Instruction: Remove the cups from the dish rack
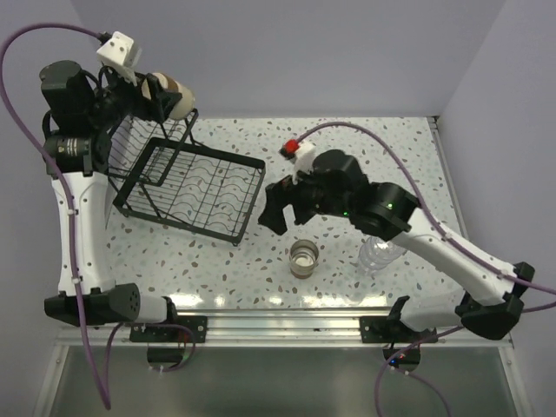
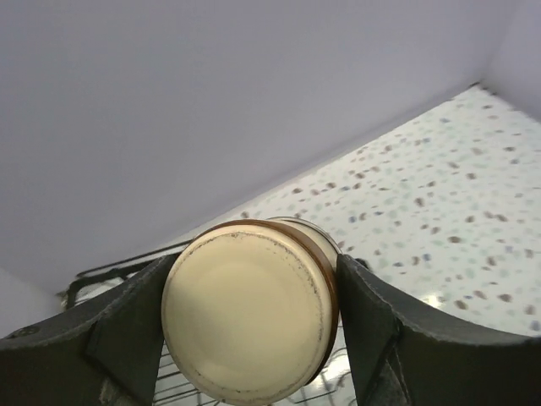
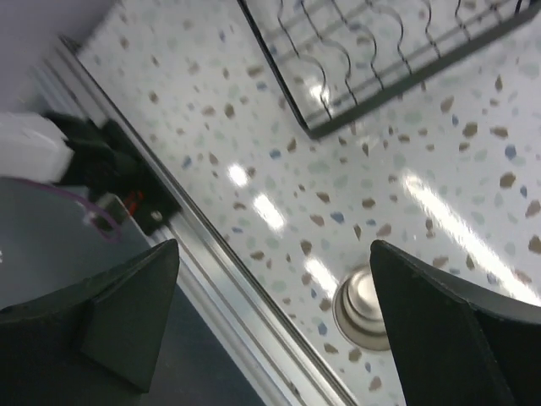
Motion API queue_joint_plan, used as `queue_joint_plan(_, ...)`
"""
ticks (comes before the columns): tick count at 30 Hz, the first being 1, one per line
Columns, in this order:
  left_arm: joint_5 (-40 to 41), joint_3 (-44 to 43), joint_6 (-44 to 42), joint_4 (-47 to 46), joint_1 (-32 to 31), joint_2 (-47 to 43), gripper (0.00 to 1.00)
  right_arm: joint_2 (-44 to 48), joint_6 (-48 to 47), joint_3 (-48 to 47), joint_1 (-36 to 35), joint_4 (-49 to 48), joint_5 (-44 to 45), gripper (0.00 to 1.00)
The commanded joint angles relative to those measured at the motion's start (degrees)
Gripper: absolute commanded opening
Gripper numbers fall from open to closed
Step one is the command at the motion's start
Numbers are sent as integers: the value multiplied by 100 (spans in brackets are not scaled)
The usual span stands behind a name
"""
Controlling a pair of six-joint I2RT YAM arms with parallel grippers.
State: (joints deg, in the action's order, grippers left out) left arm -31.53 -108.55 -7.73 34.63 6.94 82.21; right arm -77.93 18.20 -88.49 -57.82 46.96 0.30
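Note:
My left gripper (image 1: 165,94) is shut on a cream cup with a brown base (image 1: 180,97) and holds it on its side, raised over the far left end of the black wire dish rack (image 1: 195,187). In the left wrist view the cup's base (image 2: 249,313) faces the camera between both fingers (image 2: 385,338). My right gripper (image 1: 276,206) is open and empty just right of the rack. A clear glass tumbler (image 1: 304,257) stands upright on the table; it also shows in the right wrist view (image 3: 365,309). A clear ribbed bottle lies partly under my right arm.
The rack's flat tray shows no cups; its corner appears in the right wrist view (image 3: 380,59). A metal rail (image 1: 278,304) runs along the table's near edge, also visible in the right wrist view (image 3: 211,254). Lilac walls close the back and both sides.

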Motion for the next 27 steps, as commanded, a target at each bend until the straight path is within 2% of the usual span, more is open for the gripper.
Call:
queue_joint_plan(1, -1872, 508, 1033, -764, 9, -425, 0, 866, 656, 322, 595, -2458, -1248, 98)
queue_joint_plan(2, -2266, 606, 1376, -1000, 9, -591, 0, 1067, 1233, 489, 919, -3516, -1799, 98)
queue_joint_plan(5, -3022, 958, 2105, -1484, -8, -820, 0, 974, 2123, 728, 1150, -4875, -2103, 95)
queue_joint_plan(9, -3623, 1563, 2924, -2249, -79, -1154, 0, 596, 3021, 718, 1150, -5959, -2025, 89)
queue_joint_plan(11, -3773, 1714, 3268, -2530, -140, -1330, 0, 377, 3399, 737, 1151, -6364, -1885, 82)
queue_joint_plan(16, -3922, 2391, 4075, -3215, -377, -1594, 0, -2, 3761, 693, 1150, -6586, -1542, 73)
queue_joint_plan(20, -3914, 2602, 4165, -3366, -457, -1674, 0, -126, 3945, 850, 1150, -6577, -1392, 66)
queue_joint_plan(26, -3870, 2637, 4077, -3367, -492, -1621, 0, -170, 4271, 1097, 1142, -6822, -1427, 63)
queue_joint_plan(27, -3861, 2664, 4051, -3367, -501, -1621, 0, -178, 4297, 1114, 1133, -6840, -1436, 58)
